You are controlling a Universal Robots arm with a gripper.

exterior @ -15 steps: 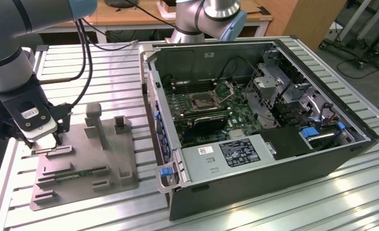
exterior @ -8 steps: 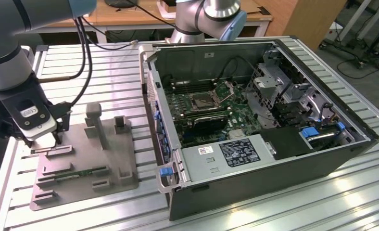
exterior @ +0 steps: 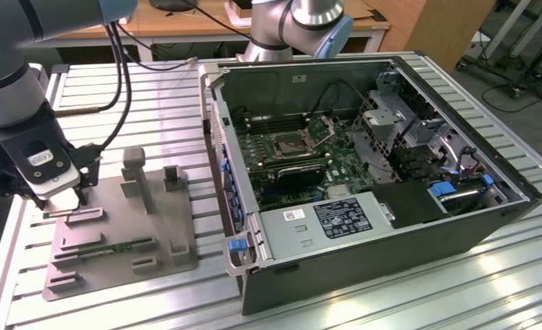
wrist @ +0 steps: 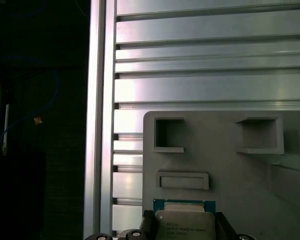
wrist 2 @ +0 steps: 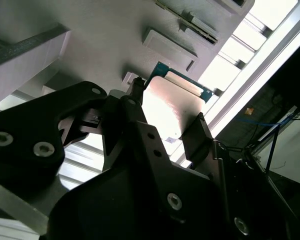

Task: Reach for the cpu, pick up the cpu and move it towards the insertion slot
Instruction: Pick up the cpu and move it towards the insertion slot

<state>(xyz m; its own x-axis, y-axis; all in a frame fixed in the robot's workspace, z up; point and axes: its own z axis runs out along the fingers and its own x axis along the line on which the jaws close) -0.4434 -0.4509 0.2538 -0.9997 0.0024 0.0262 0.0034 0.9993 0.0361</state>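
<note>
1. cpu (wrist 2: 167,107), between the fingers (wrist 2: 200,132): silvery-grey top, teal-green rim.
2. fingers: matte black.
3. holder plate (wrist: 215,170), under the fingers: plain pale grey.
4. table (wrist: 210,90), beyond the fingers: silver, ribbed stripes.
5. insertion slot (exterior: 287,145), well apart from the fingers: silver frame, dark centre.
</note>
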